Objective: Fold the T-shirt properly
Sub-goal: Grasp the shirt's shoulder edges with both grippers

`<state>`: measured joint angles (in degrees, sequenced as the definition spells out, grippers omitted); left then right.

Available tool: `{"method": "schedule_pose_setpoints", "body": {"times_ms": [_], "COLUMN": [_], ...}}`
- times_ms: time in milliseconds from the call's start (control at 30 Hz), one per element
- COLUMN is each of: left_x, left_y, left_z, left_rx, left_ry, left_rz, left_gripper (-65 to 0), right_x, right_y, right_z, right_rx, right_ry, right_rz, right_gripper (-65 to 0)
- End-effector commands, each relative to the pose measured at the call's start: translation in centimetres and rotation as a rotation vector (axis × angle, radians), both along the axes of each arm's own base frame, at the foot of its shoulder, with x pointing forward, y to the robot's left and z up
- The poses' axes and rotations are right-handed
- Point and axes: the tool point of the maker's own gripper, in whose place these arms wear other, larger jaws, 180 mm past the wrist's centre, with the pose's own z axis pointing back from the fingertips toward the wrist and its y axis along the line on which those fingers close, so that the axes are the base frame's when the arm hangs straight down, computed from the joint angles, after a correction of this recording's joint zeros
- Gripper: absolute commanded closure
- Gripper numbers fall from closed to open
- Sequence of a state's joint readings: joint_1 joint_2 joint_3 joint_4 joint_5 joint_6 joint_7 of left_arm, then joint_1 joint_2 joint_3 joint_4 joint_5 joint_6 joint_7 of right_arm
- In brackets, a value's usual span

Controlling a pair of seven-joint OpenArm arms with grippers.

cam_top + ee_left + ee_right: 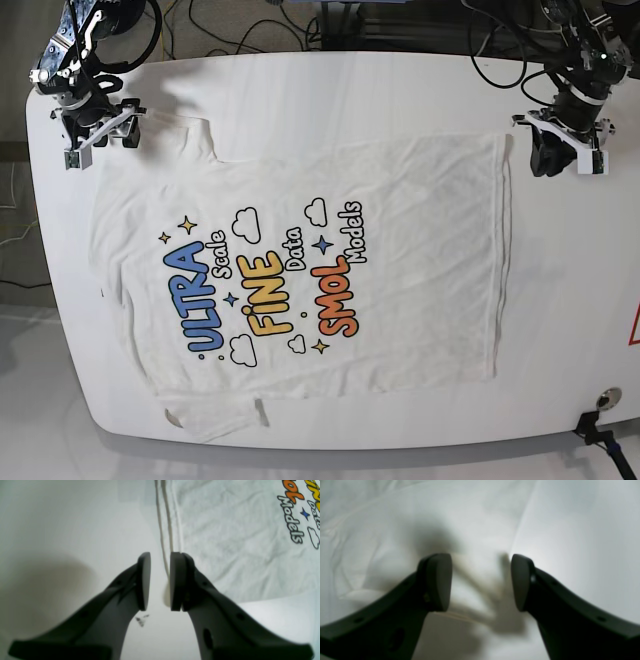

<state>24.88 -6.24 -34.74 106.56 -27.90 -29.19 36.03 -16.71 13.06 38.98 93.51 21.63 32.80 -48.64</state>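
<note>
The left pincer [160,582] hangs over the bare white worktop [62,542] with its jaws a narrow way apart and nothing between them, lined up just off the stitched bottom hem [166,530] of the T-shirt [300,280]. The right pincer [481,582] stands with its jaws wide apart and empty, well above white cloth near the shirt's edge; its tips are clear of the fabric. In the base view that right pincer sits at the upper left by the shoulder and sleeve end, and the left one at the upper right by the hem corner. Between them the shirt lies spread flat on the worktop, print side up, the coloured lettering [270,290] fully readable, both sleeves out, only light wrinkles across the body. Judging by that, no fold is made yet: both far corners remain to be grasped, and every fold is left to do.
</note>
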Motion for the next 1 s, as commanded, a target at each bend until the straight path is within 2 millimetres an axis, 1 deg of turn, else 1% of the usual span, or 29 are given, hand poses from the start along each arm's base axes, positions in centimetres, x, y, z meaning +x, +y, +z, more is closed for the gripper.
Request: {"method": "schedule_pose_setpoints", "body": {"times_ms": [0, 167, 233, 367, 600, 700, 767, 800, 867, 967], "left_x": [0.6, 0.7, 0.7, 0.7, 0.6, 0.6, 0.5, 0.5, 0.5, 0.4], "left_y": [0.0, -0.1, -0.1, -0.1, -0.2, -0.2, -0.2, 0.1, 0.3, 0.9], "left_z": [1.3, 1.3, 1.3, 1.3, 1.3, 1.1, 1.1, 0.8, 0.7, 0.1], "left_rx": [0.005, 0.003, 0.004, 0.004, 0.004, 0.002, 0.002, 0.005, 0.002, -0.029], "left_ry": [-0.052, -0.050, -0.050, -0.050, -0.046, -0.042, -0.040, -0.028, -0.021, 0.003], "left_rz": [-0.008, -0.010, -0.012, -0.011, -0.015, -0.014, -0.013, -0.003, -0.004, -0.016], "left_gripper": [-12.2, -12.4, -12.4, -12.3, -12.2, -12.2, -12.3, -11.6, -11.4, -11.4], "right_x": [1.0, 1.1, 1.0, 0.1, -0.9, -1.1, -1.1, -0.2, -0.5, -0.4], "right_y": [-1.2, -1.4, -1.4, -1.0, 0.3, 1.5, 2.1, 0.9, 1.0, 1.0], "right_z": [1.2, 1.0, 0.5, -1.2, -2.9, -3.3, -3.4, -2.6, -2.9, -2.9], "right_rx": [-0.030, -0.050, -0.041, -0.005, 0.043, 0.060, 0.070, 0.043, 0.050, 0.049], "right_ry": [-0.033, -0.005, 0.010, 0.052, 0.092, 0.102, 0.100, 0.063, 0.079, 0.078], "right_rz": [0.014, 0.047, 0.046, 0.037, 0.051, 0.067, 0.073, 0.056, 0.055, 0.060], "right_gripper": [-35.9, -35.9, -35.7, -35.6, -35.6, -35.5, -35.4, -35.6, -35.7, -35.4]}}
